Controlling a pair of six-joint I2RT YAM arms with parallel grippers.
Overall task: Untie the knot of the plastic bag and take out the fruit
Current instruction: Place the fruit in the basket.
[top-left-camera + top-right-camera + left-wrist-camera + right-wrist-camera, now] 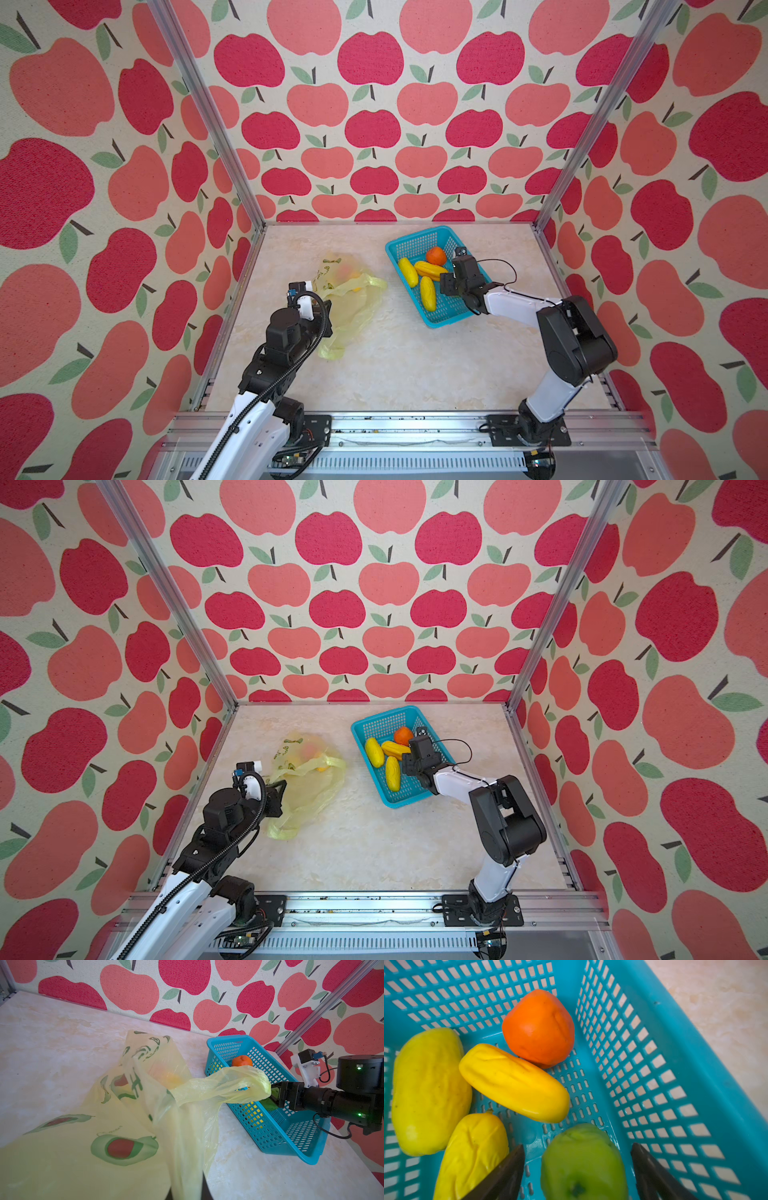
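The pale-yellow plastic bag (353, 299) (309, 781) (124, 1105) with green avocado prints lies crumpled at the table's left. My left gripper (327, 309) (187, 1192) is shut on its plastic. A loose handle loop (245, 1082) sticks out toward the basket; the knot is out of view. Orange and pink fruit (349, 274) shows dimly through the bag. My right gripper (444, 286) (577, 1147) stands open inside the turquoise basket (415, 241) (654, 1064). A green fruit (583, 1163) lies between its fingers with gaps on both sides. An orange fruit (538, 1026) and three yellow ones (512, 1082) also lie in the basket.
The basket sits at the back right of the marble table (415, 365), tilted diagonally. Apple-print walls and aluminium posts (540, 224) close in the back and sides. My right arm (573, 332) reaches in from the front right.
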